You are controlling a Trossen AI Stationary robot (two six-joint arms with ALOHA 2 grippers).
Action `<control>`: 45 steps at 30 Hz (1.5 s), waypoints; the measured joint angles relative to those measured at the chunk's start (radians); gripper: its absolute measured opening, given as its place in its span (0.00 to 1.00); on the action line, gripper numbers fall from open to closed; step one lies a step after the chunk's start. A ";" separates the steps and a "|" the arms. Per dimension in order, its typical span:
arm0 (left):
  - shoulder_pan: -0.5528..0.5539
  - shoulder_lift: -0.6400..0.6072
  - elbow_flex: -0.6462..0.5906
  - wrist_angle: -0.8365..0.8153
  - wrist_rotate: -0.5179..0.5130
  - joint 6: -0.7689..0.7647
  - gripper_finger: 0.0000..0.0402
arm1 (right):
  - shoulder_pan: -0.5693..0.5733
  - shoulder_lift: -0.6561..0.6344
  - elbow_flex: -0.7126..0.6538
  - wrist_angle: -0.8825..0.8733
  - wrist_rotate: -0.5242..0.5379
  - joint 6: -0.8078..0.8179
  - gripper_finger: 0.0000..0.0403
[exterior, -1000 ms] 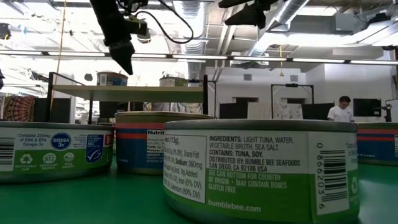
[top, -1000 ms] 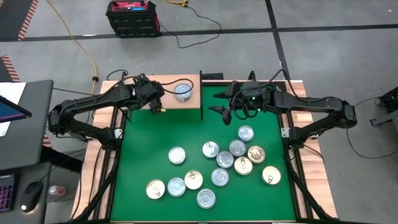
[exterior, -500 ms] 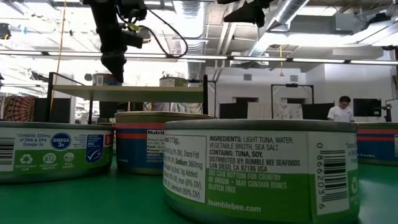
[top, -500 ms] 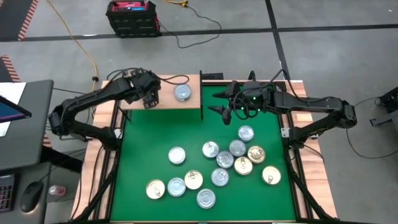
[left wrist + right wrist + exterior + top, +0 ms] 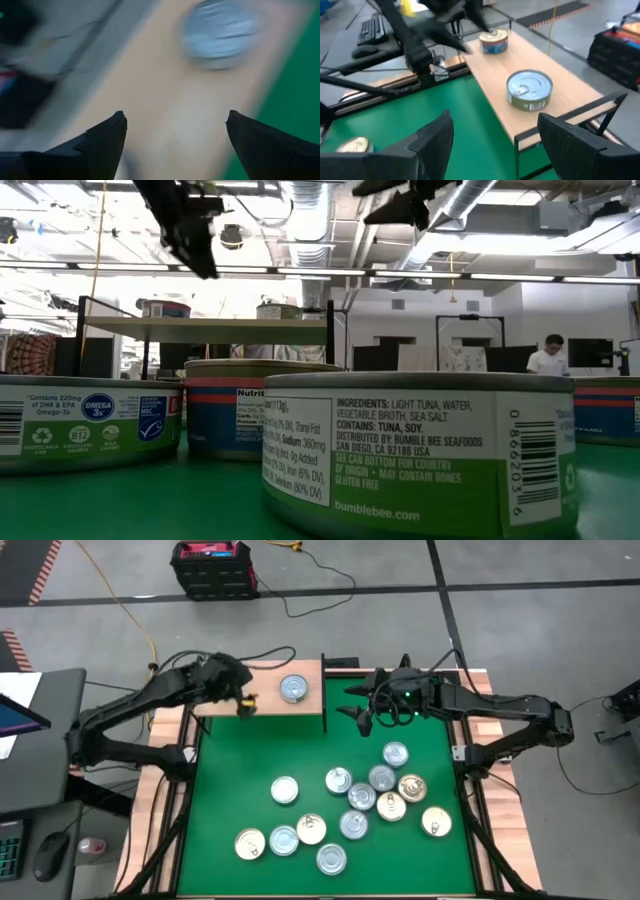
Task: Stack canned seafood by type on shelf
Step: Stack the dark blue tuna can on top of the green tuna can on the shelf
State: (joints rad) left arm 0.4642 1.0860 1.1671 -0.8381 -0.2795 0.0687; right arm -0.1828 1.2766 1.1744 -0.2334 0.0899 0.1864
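We see mat (image 5: 240,800): green | shelf (image 5: 300,705): pale wood, dark edge | tins (image 5: 360,797): silver or gold lids | nearest tin (image 5: 420,455): green-and-white label | arms: dark

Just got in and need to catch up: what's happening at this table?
Two robot arms are sorting tins onto a shelf. Two tins sit on it so far: a silver-lidded tin and a gold-lidded tin. The left pincer hangs open and empty over the shelf. The right pincer waits open above the green mat, where the loose tins lie.
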 joint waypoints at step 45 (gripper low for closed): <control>-0.715 -0.007 -0.346 0.610 -0.218 -0.679 0.62 | 0.070 0.506 -0.126 -0.242 -0.293 0.080 0.41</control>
State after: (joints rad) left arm -0.2504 1.0790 0.8211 -0.2282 -0.4976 -0.6102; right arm -0.1133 1.7822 1.0488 -0.4754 -0.2031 0.2667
